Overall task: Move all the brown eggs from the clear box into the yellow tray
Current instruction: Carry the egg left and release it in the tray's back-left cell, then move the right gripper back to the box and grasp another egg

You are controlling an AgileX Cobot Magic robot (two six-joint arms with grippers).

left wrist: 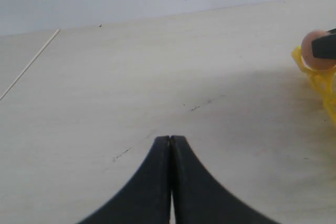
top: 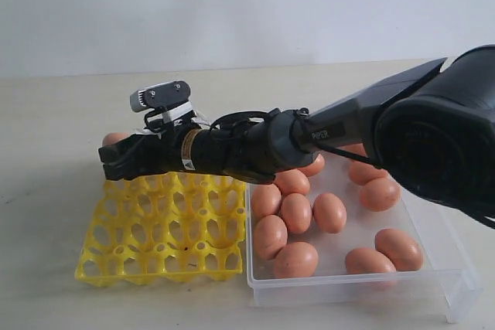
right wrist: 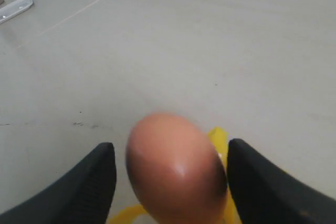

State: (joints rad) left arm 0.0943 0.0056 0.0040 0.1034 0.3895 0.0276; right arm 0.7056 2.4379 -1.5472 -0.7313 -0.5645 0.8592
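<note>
On the far left, our left tool (left wrist: pixel 171 141) hangs over bare tabletop (left wrist: pixel 131 77), its two black fingers pressed flat together with nothing between them.

Next comes the yellow tray (top: pixel 162 237), bright plastic with a grid of round cups and pointed pegs, lying on the tabletop just beside the clear box (top: pixel 433 284). At the tray's far left corner we see one brown egg (right wrist: pixel 176 166), smooth, matte, orange-brown and oval, with yellow plastic showing beneath it. The right tool (top: pixel 117 161), reaching across from the right on its dark arm (top: pixel 340 125), has its fingers spread on either side of this egg. In the right wrist view a strip of tabletop shows between the egg and one finger. We cannot tell whether the other finger touches it.

Further right, the clear box, transparent and low-walled, holds the other brown eggs (top: pixel 296 212). We see at least ten, all alike in colour and shape. Most are crowded toward the tray side, and some are partly hidden behind the arm.
</note>
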